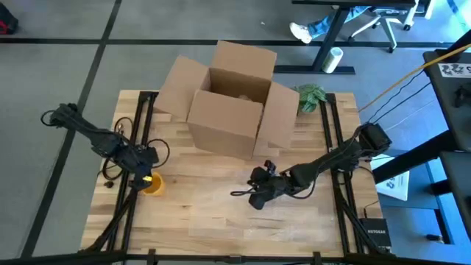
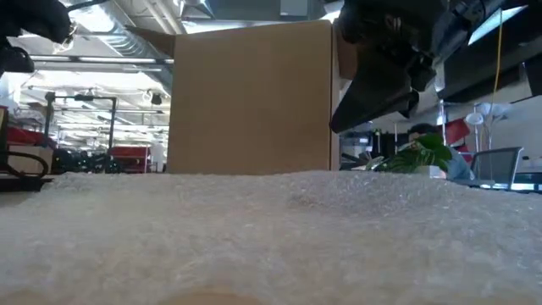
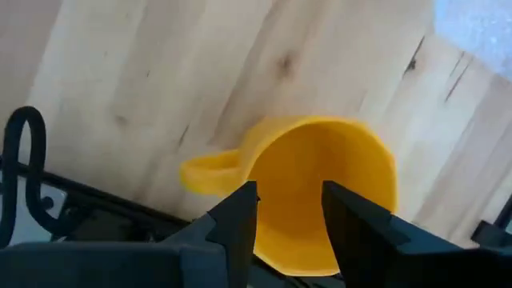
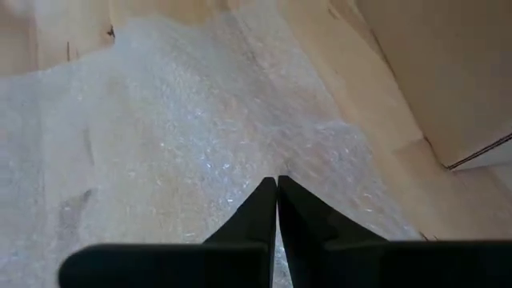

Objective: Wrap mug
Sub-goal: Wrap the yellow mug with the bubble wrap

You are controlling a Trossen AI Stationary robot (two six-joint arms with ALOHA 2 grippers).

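Mug: a yellow mug is seen standing upright on the desk, toward the left edge, well apart from the cardboard box

Left claw: the left claw is positioned at the mug's rim, one finger appearing to sit inside the mouth and the other outside the wall; the jaws are set narrowly apart, and it cannot be told for certain whether the wall is pinched or only straddled

Reason for the hold: a rim grip is judged to be the easiest purchase on an upright mug, leaving the body free to be carried or rolled onto the wrap

Bubble wrap: a sheet of bubble wrap is spread flat over the middle of the desk, in front of the box, seemingly laid out as the bed on which the mug is to be rolled

Right claw: the right claw is held over the sheet with its fingers closed together; the wrap is puckered at the tips, so a fold may be nipped, though this cannot be confirmed

Mug axis: the long axis is roughly square to the desk, the open mouth turned toward the left wrist camera, the base away from it

Handle: the handle is seen jutting sideways, close to the desk surface

Progress: the mug is not yet on the wrap, and wrapping is judged not begun
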